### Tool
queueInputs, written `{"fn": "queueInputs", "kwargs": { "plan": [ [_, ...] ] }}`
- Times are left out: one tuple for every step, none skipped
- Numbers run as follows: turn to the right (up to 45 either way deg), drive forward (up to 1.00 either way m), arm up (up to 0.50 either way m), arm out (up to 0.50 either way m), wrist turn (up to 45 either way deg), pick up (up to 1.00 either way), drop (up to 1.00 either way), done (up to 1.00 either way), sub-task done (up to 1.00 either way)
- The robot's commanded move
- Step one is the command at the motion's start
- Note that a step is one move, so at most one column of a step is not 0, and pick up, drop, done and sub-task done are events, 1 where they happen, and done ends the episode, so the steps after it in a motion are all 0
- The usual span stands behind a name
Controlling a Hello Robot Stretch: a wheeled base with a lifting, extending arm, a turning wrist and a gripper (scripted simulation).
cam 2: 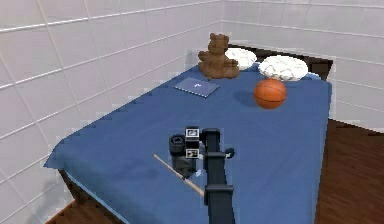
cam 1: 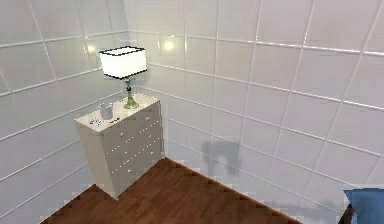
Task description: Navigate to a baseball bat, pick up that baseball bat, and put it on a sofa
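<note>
In the arm side view your dark square arm bar (cam 2: pixel 215 185) rises from six o'clock over the wide bed with the blue cover (cam 2: pixel 110 150). The claw (cam 2: pixel 177 152) sits at its far end, just beside the two small white marker squares (cam 2: pixel 191 132). A slim pale-tan wooden stick (cam 2: pixel 170 168) lies slantwise at the claw, running from ten o'clock down to four o'clock. From its length and colour I judge it to be the baseball bat.

The blue cover lies right behind the stick, so you cannot tell whether the claw has hold of it or it rests on the bed. You also cannot tell how wide the claw stands.

From the claw, the brown teddy bear (cam 2: pixel 217 55) sits at twelve o'clock. The white pillows (cam 2: pixel 283 68) are at one o'clock and the orange ball (cam 2: pixel 270 93) at two. All three are well apart from the claw, so a straight lift should foul none of them.

The base seems parked alongside the bed so the arm can reach across it. Ahead, the forward view has a white chest of drawers (cam 1: pixel 125 145) at nine o'clock, carrying a white-shaded lamp (cam 1: pixel 123 63), in a tiled corner. Expect to turn away from that corner before you go to look for a sofa.
</note>
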Motion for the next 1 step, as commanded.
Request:
{"fn": "queueInputs", "kwargs": {
  "plan": [
    [0.0,0.00,-0.30,0.00,0.0,0.00,0.00,0.00,0.00]
  ]
}}
